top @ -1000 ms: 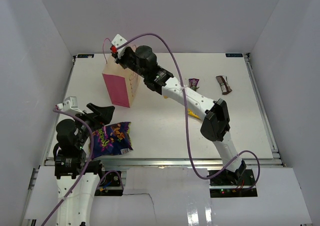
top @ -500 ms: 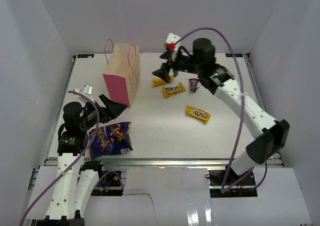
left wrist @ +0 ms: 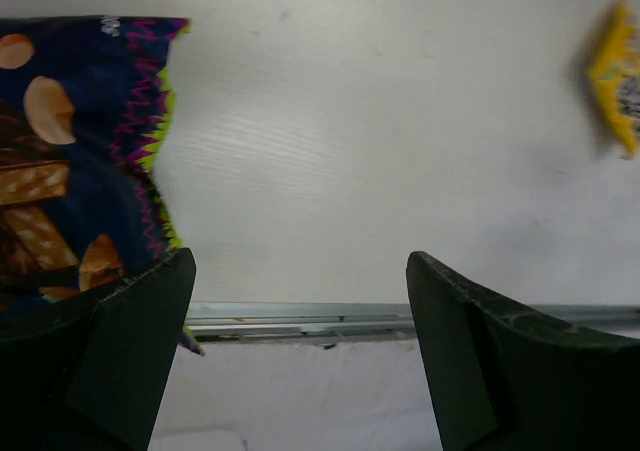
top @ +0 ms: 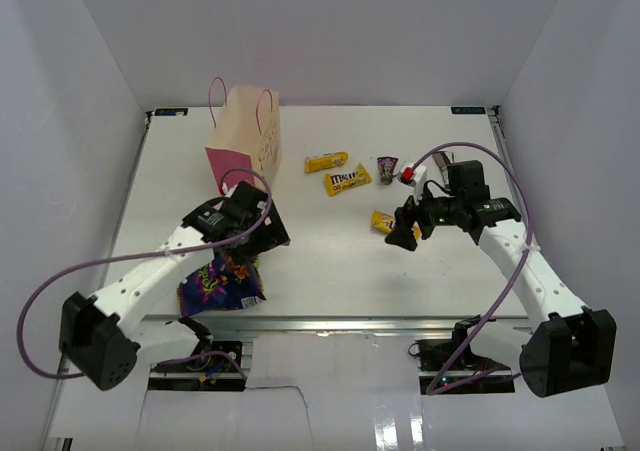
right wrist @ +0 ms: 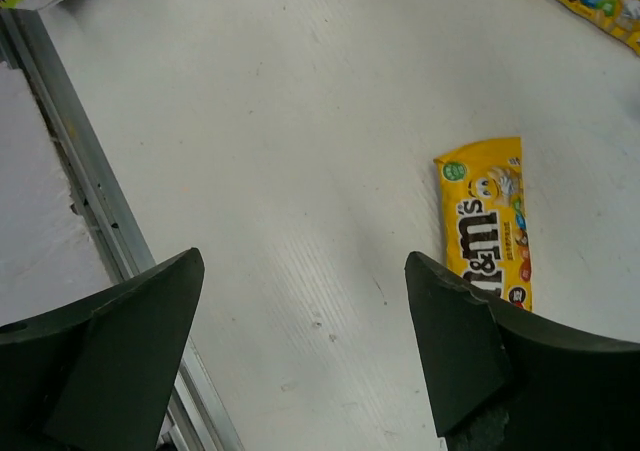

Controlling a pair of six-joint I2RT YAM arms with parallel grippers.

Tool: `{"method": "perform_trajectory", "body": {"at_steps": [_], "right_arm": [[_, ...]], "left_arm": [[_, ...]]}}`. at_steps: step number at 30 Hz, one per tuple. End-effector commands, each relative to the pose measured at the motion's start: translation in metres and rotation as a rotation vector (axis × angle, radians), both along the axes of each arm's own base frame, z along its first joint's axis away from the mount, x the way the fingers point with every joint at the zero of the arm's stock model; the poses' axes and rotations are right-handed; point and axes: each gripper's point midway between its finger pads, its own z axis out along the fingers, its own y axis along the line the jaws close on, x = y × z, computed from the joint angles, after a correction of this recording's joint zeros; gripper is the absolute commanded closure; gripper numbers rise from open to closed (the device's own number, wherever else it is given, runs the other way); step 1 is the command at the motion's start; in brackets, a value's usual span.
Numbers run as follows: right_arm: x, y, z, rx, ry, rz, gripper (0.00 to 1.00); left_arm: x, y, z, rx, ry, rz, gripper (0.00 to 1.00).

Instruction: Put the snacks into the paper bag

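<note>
Top external view first, Sam: is any snack in the paper bag [top: 245, 136] yet?

I cannot see inside it, Ana. But lots of snacks lie out on the desk [top: 320, 271]. The purple chip bag [top: 225, 283] lies on the near side of the paper bag. The close yellow packet [top: 327, 161] and the middle yellow packet [top: 347, 179] lie just right of the paper bag. The tiny purple wrapper [top: 388, 166] is farther right. The far yellow packet [top: 382, 220] is farther right too, and nearer to us. I think most of the job is left.

Do the arms hold anything?

No. The left end effector [top: 272, 233] is spread wide and bare, just over the top edge of the purple chip bag. The right end effector [top: 403, 235] is spread wide too, with nothing in it, right by the far yellow packet.

What is different from before?

A second ago the right end effector was over the mouth of the paper bag. Then it hung by the close yellow packet. Now it is at the far one. The left arm was tucked back; now it reaches out.
</note>
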Motion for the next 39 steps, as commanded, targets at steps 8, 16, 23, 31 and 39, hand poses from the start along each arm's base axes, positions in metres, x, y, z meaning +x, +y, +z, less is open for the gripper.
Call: {"method": "perform_trajectory", "body": {"at_steps": [8,16,23,31,39], "right_arm": [[-0.003,-0.016,-0.011,0.061,0.023,-0.064,0.13],[-0.003,-0.022,-0.024,0.067,0.056,-0.086,0.13],[-0.002,-0.027,-0.028,0.069,0.06,-0.107,0.13],[0.0,-0.031,-0.029,0.071,0.061,-0.126,0.13],[0.004,-0.037,-0.027,0.071,0.052,-0.15,0.13]], "left_arm": [[-0.012,0.053,-0.042,0.698,0.167,0.042,0.02],[-0.022,0.074,-0.077,1.022,0.255,-0.044,0.02],[-0.027,0.081,-0.101,1.104,0.305,-0.074,0.12],[-0.03,0.074,-0.107,1.083,0.279,-0.107,0.46],[-0.028,0.053,-0.074,0.919,0.192,-0.103,0.84]]}}
